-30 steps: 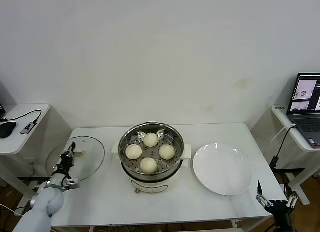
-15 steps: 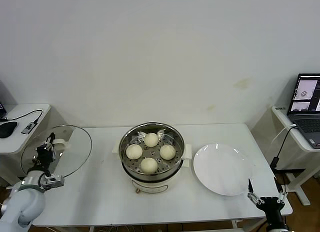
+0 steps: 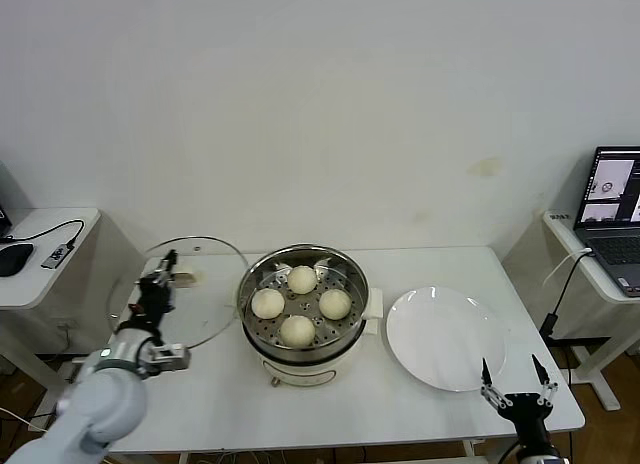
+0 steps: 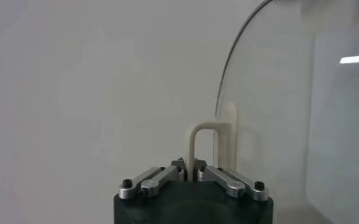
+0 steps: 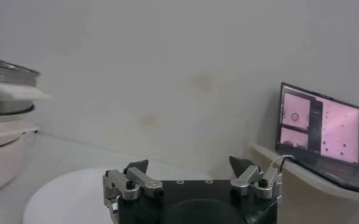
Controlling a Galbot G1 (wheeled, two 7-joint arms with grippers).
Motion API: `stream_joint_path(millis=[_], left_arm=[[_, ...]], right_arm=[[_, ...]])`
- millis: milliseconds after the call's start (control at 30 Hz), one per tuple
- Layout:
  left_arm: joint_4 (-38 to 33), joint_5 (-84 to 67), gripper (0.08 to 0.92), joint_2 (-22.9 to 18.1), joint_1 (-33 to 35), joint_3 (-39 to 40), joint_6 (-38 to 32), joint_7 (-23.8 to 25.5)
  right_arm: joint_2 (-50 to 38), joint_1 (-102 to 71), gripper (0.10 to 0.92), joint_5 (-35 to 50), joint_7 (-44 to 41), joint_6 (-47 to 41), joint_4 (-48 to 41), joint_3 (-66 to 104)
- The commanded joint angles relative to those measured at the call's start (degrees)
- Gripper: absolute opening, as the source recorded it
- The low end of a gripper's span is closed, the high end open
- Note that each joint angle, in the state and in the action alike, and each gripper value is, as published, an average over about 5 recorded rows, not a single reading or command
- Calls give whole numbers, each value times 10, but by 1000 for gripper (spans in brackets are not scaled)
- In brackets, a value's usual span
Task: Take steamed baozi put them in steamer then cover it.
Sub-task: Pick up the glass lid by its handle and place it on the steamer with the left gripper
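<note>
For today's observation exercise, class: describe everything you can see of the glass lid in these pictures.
The cover is a round lid of clear glass with a thin metal rim and a cream-white loop handle at its centre. It is lifted off the white table and tilted, its face partly toward the camera, just left of the open steamer, whose rim its edge nears or overlaps in the head view. The left gripper has its fingers shut on the handle; nothing else visibly touches the lid.

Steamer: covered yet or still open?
Open. The steamer shows all four baozi uncovered; the cover is off to its left, its handle held in the left gripper.
</note>
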Motion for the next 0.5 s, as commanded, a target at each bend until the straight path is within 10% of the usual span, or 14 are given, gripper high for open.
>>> stream_joint_path(millis=[33, 500], left_arm=[[-30, 73, 142, -87, -150, 199, 115, 86], [41, 213, 142, -231, -205, 283, 135, 144]], right_arm=[[24, 28, 823, -53, 28, -20, -24, -8], [35, 34, 823, -88, 38, -24, -45, -15]])
